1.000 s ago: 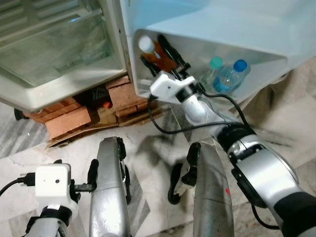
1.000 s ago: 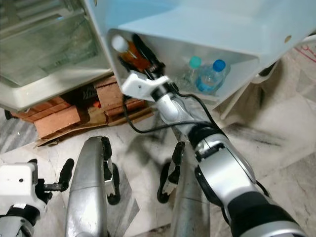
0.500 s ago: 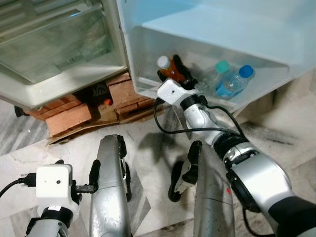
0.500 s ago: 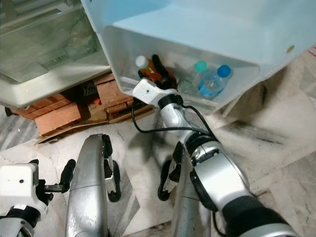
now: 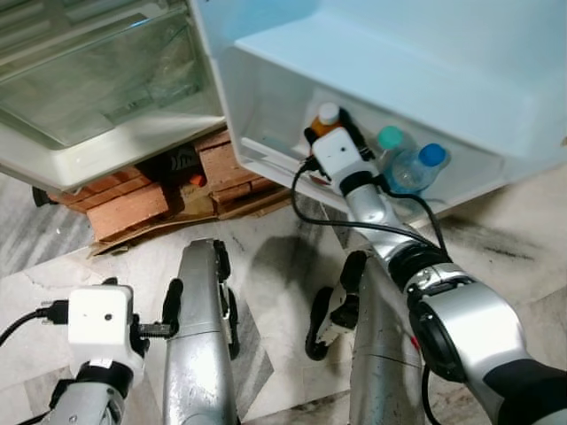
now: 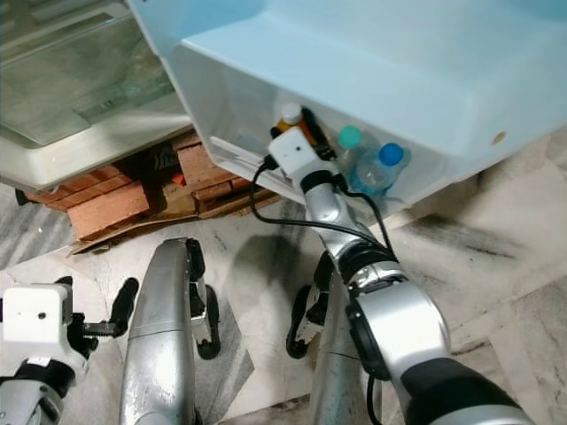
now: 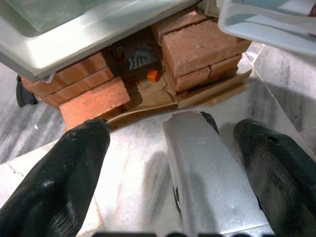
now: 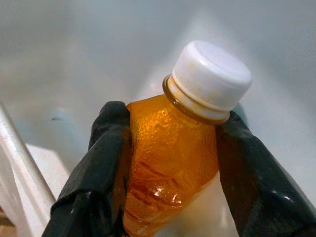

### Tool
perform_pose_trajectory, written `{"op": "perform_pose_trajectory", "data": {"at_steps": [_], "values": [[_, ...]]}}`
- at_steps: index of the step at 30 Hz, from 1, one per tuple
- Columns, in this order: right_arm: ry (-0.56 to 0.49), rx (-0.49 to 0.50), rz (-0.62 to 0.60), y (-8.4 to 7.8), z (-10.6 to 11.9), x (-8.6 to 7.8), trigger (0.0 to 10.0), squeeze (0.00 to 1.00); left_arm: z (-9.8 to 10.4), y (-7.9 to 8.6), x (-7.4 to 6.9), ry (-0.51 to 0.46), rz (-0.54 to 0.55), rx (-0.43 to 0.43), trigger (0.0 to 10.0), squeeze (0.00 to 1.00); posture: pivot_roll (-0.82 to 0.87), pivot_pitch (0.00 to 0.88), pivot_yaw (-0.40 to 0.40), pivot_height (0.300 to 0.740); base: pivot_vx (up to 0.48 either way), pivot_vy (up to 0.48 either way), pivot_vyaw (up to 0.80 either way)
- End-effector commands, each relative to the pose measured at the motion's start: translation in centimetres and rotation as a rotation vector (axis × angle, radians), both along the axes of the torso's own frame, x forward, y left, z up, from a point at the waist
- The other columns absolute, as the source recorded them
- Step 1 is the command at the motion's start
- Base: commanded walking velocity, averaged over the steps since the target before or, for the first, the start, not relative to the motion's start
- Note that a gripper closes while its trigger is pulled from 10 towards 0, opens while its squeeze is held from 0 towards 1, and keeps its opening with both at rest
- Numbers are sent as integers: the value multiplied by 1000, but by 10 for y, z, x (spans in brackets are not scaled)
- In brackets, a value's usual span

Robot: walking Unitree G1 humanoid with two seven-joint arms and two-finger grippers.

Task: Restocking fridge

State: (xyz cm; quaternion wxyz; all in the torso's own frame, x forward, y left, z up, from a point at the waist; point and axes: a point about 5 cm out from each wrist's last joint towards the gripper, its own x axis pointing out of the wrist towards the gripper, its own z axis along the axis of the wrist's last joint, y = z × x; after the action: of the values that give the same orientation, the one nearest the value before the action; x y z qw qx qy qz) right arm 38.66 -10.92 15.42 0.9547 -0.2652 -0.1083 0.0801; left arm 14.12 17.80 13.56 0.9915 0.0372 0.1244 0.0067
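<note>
Nearest to me, my left end effector (image 7: 173,163) hangs low by my left leg, its two black fingers (image 7: 54,182) spread wide with nothing between them; through the gap I see my own silver leg (image 7: 207,182) and the pale marble floor (image 7: 133,148).

Just beyond the floor in front of me, a stack of red bricks (image 5: 133,205) on a strip of cardboard (image 5: 159,232) props up the white fridge body (image 5: 97,97), whose glass shelf sits above the bricks.

My right arm reaches forward and up into the door shelf (image 5: 266,155) of the open fridge door. My right end effector (image 8: 170,163) is clamped on an orange juice bottle (image 8: 170,168), one black finger (image 8: 101,163) pressed against each side of its body, below the white cap (image 8: 210,79). The bottle stands upright inside the door shelf, to the left of its middle.

Just beside it, further along the same shelf on my right, stand a teal-capped bottle (image 5: 388,140) and a blue-capped bottle (image 5: 416,166), both clear, close together.
</note>
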Motion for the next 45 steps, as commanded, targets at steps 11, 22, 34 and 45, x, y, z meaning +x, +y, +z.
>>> {"op": "perform_pose_trajectory", "data": {"at_steps": [11,22,34,45], "values": [[-26,32,-71,-17,20,10,10000,1000,-13,0,21,18,-15,15,10000,0,309,453,-27,566,0,0,0],[-49,39,28,2,58,22,10000,1000,-21,-5,60,-48,-21,28,10000,0,244,305,-51,566,0,0,0],[66,19,128,-21,15,6,10000,1000,-34,-16,110,-111,-70,31,10000,0,116,124,-28,566,0,0,0],[43,240,136,-42,-33,-43,10000,1000,-42,-11,122,-168,-37,71,10000,0,86,0,-41,566,0,0,0]]}}
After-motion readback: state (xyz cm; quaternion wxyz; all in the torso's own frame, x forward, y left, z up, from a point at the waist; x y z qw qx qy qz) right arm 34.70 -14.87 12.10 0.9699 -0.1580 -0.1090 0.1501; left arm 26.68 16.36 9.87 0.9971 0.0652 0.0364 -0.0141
